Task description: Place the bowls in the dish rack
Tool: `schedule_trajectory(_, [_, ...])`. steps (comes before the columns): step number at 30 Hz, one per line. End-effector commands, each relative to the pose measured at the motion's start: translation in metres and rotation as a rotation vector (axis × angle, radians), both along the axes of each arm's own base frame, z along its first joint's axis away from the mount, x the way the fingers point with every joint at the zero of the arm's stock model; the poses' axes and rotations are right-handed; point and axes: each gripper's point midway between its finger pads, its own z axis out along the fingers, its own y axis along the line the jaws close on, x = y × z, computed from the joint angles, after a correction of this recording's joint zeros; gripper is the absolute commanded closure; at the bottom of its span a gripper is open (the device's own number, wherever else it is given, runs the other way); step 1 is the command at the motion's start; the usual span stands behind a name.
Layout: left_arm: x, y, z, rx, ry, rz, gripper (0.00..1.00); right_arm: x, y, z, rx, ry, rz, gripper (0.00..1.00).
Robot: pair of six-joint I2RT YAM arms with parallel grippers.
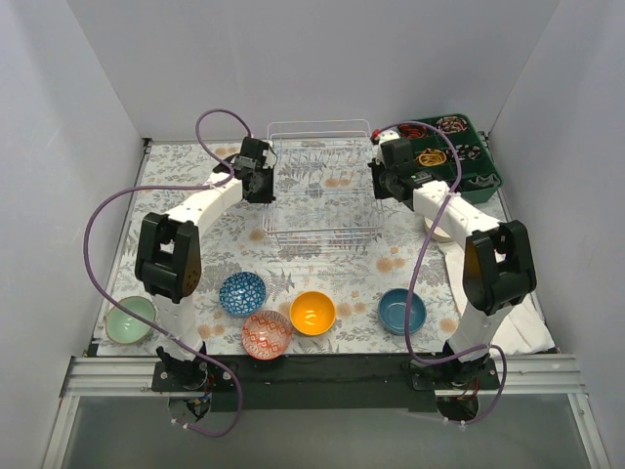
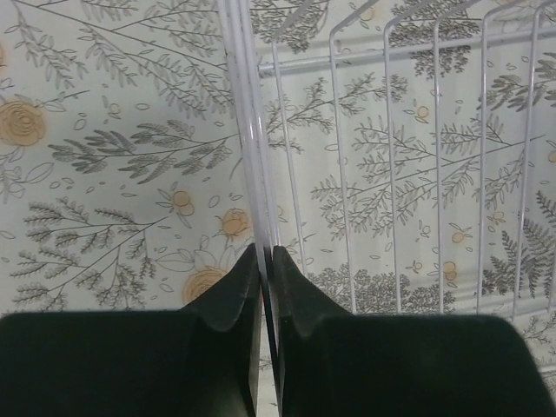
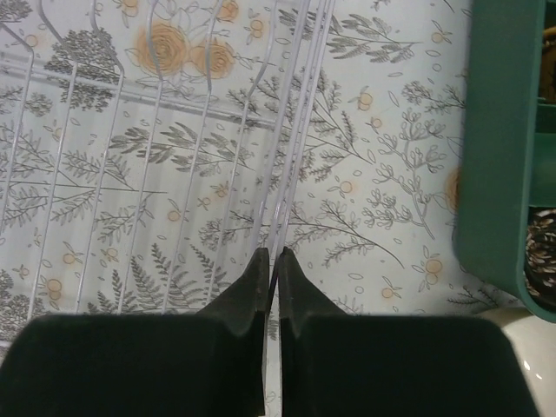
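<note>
The white wire dish rack (image 1: 320,186) stands empty at the table's middle back. My left gripper (image 1: 262,186) is shut on its left rim wire (image 2: 248,130), fingertips pinching it (image 2: 266,252). My right gripper (image 1: 383,181) is shut on its right rim wires (image 3: 291,165), seen from the wrist (image 3: 277,254). Along the front lie the mint green bowl (image 1: 130,319), blue-patterned bowl (image 1: 242,293), red-and-white bowl (image 1: 267,334), orange-yellow bowl (image 1: 312,313) and plain blue bowl (image 1: 401,311). The cream bowl (image 1: 437,231) sits at the right, partly hidden by my right arm.
A dark green compartmented tray (image 1: 485,166) of small items stands at the back right, close to the rack's right side; its wall shows in the right wrist view (image 3: 499,148). A white cloth (image 1: 527,327) lies at the right front. White walls enclose the table.
</note>
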Motion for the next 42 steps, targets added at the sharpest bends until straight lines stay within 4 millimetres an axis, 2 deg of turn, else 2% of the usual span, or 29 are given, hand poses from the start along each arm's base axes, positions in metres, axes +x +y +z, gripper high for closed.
schedule_trajectory(1, [0.002, -0.040, 0.026, -0.038, -0.075, -0.158, 0.93, 0.015, -0.017, 0.038, 0.013, -0.129, 0.021, 0.99])
schedule_trajectory(6, [0.002, -0.052, 0.024, -0.029, -0.080, -0.178, 0.81, 0.018, -0.031, 0.031, 0.011, -0.121, -0.006, 0.99])
schedule_trajectory(8, [0.004, -0.051, 0.024, -0.001, -0.091, -0.166, 0.70, 0.020, -0.033, 0.028, 0.009, -0.120, -0.012, 0.99])
schedule_trajectory(13, [0.014, -0.048, 0.031, 0.063, -0.144, -0.129, 0.60, 0.018, -0.031, 0.028, 0.016, -0.119, -0.001, 0.99])
schedule_trajectory(16, [0.020, -0.040, 0.040, 0.105, -0.177, -0.099, 0.55, 0.016, -0.031, 0.030, 0.020, -0.116, 0.004, 0.85])
schedule_trajectory(17, [0.021, -0.038, 0.043, 0.116, -0.188, -0.091, 0.53, 0.014, -0.030, 0.032, 0.021, -0.114, 0.007, 0.72])
schedule_trajectory(20, [0.023, -0.027, 0.049, 0.163, -0.213, -0.072, 0.47, 0.012, -0.031, 0.037, 0.020, -0.120, 0.003, 0.59])
schedule_trajectory(24, [0.020, -0.020, 0.062, 0.197, -0.238, -0.078, 0.41, 0.009, -0.032, 0.046, 0.027, -0.128, 0.008, 0.56])
schedule_trajectory(28, [0.014, -0.021, 0.087, 0.174, -0.281, -0.113, 0.29, 0.001, -0.033, 0.061, 0.038, -0.151, 0.013, 0.54])
schedule_trajectory(31, [0.015, -0.031, 0.102, 0.126, -0.304, -0.149, 0.24, -0.004, -0.038, 0.072, 0.013, -0.180, 0.024, 0.49])
schedule_trajectory(33, [0.022, -0.037, 0.125, 0.105, -0.357, -0.158, 0.24, -0.006, -0.043, 0.079, 0.008, -0.199, 0.019, 0.46])
schedule_trajectory(35, [0.031, -0.039, 0.134, 0.121, -0.384, -0.173, 0.20, -0.012, -0.049, 0.088, 0.000, -0.221, 0.020, 0.42])
schedule_trajectory(36, [0.038, -0.040, 0.156, 0.131, -0.437, -0.178, 0.18, -0.015, -0.051, 0.091, -0.003, -0.230, 0.020, 0.40])
schedule_trajectory(37, [0.044, -0.036, 0.163, 0.158, -0.462, -0.165, 0.11, -0.020, -0.054, 0.101, -0.006, -0.256, 0.026, 0.39])
schedule_trajectory(39, [0.061, -0.036, 0.184, 0.217, -0.546, -0.198, 0.05, -0.030, -0.058, 0.098, -0.012, -0.253, 0.036, 0.35])
schedule_trajectory(40, [0.067, -0.036, 0.190, 0.240, -0.576, -0.203, 0.02, -0.037, -0.060, 0.106, -0.007, -0.274, 0.044, 0.34])
schedule_trajectory(42, [0.081, -0.042, 0.209, 0.255, -0.641, -0.224, 0.02, -0.052, -0.060, 0.094, -0.012, -0.256, 0.082, 0.32])
